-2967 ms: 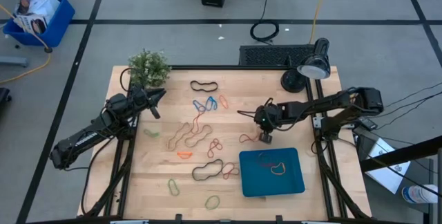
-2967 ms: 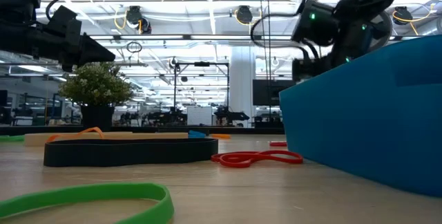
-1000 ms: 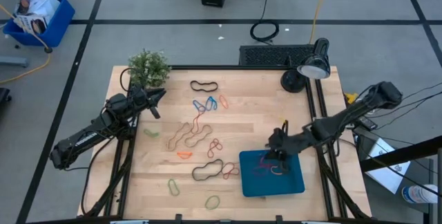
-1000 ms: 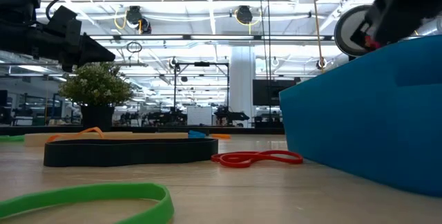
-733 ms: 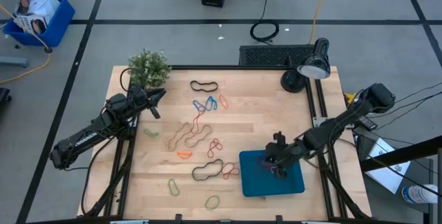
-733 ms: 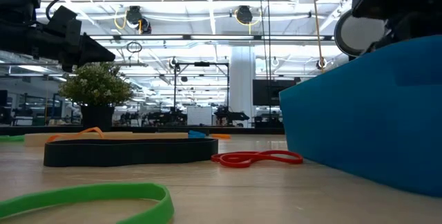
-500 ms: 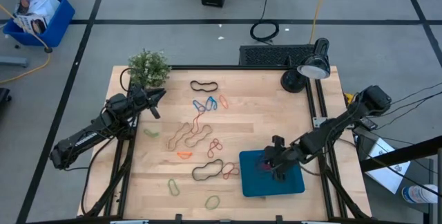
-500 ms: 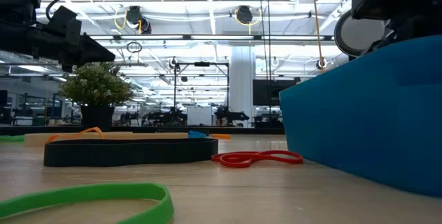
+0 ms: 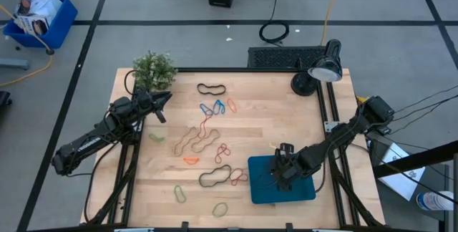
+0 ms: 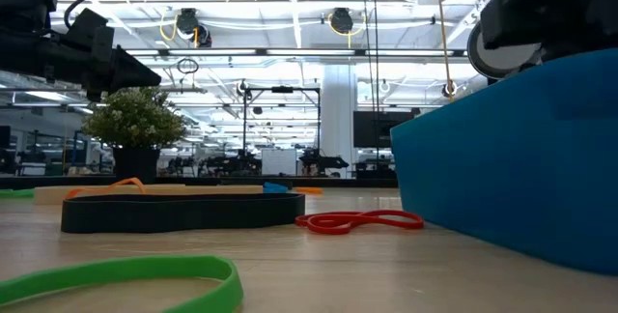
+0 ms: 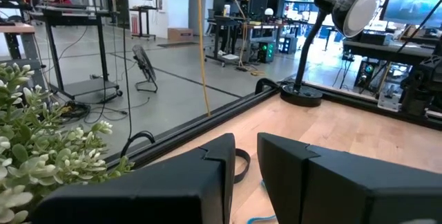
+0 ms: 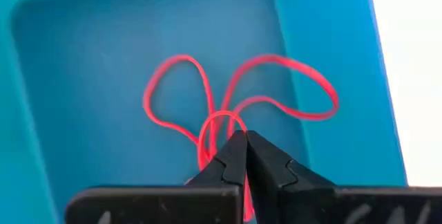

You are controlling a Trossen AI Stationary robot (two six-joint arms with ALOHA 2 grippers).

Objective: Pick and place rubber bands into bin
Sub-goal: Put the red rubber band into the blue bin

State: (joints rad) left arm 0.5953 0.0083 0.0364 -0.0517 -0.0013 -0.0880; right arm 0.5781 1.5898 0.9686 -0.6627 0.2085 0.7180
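Note:
The teal bin (image 9: 306, 189) sits at the table's near right. My right gripper (image 9: 281, 177) points steeply down into it, shut on a red rubber band (image 12: 276, 79) whose loops spread on the bin floor (image 12: 90, 65). In the low view the bin wall (image 10: 502, 158) hides the fingers. Several loose rubber bands lie flat on the table: black (image 9: 211, 89), blue and orange (image 9: 215, 107), tan (image 9: 197, 139), red (image 9: 223, 150), green (image 9: 179, 193). My left gripper (image 9: 162, 103) waits level at the far left beside the plant, its fingers (image 11: 228, 162) a little apart, holding nothing. My right gripper pinches the red rubber band at a small loop (image 12: 209, 126) near its middle, between the two fingertips. The fingers come from above, slanting steeply down. The rest of the band lies slack on the bin floor.
A potted plant (image 9: 154, 69) stands at the far left corner and a black desk lamp (image 9: 315, 74) at the far right. In the low view a black band (image 10: 183, 212), a red band (image 10: 357, 221) and a green band (image 10: 116, 279) lie before the bin.
My right gripper has gone toward the table's near edge and into the bin, tipping more steeply downward, still shut on the red band, whose loops now rest on the bin floor.

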